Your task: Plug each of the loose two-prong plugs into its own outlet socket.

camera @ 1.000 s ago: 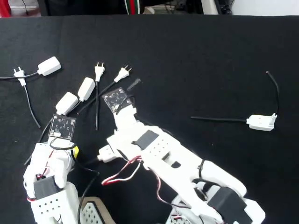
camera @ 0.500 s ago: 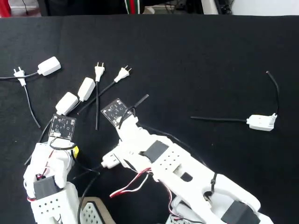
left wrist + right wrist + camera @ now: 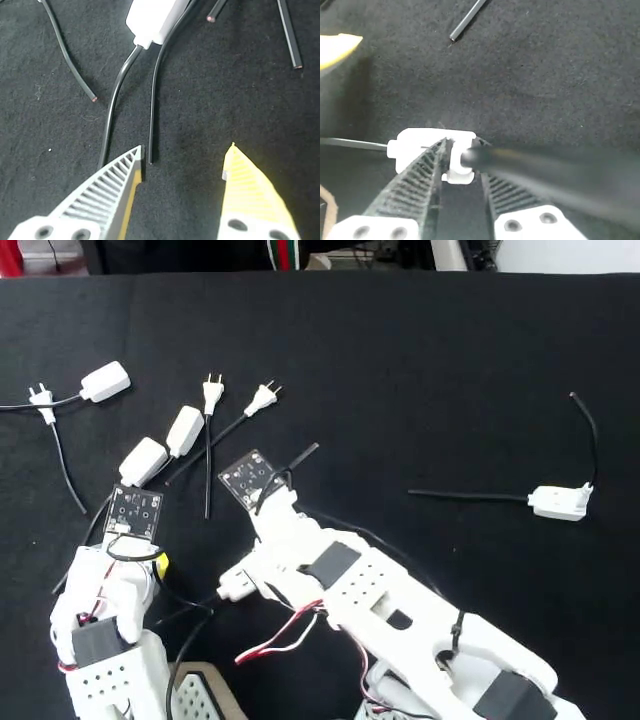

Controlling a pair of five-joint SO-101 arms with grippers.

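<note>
A white plug (image 3: 426,144) is clamped by the right gripper (image 3: 461,146), fingers closed; the left gripper (image 3: 184,155) is held partly open, empty.

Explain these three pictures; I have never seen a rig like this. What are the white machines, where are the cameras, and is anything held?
Two white robot arms stand side by side at a black table. The wide picture is from a fixed camera looking down; the left arm and right arm show at its bottom edge. The other two are from cameras on the wrists, each looking along its own pincer. On the table lie white sockets, such as this socket, and two-prong plugs on black cables, such as this plug. The left pincer is open and empty, short of another socket. The right pincer is shut on a white connector with a black cable.
</note>
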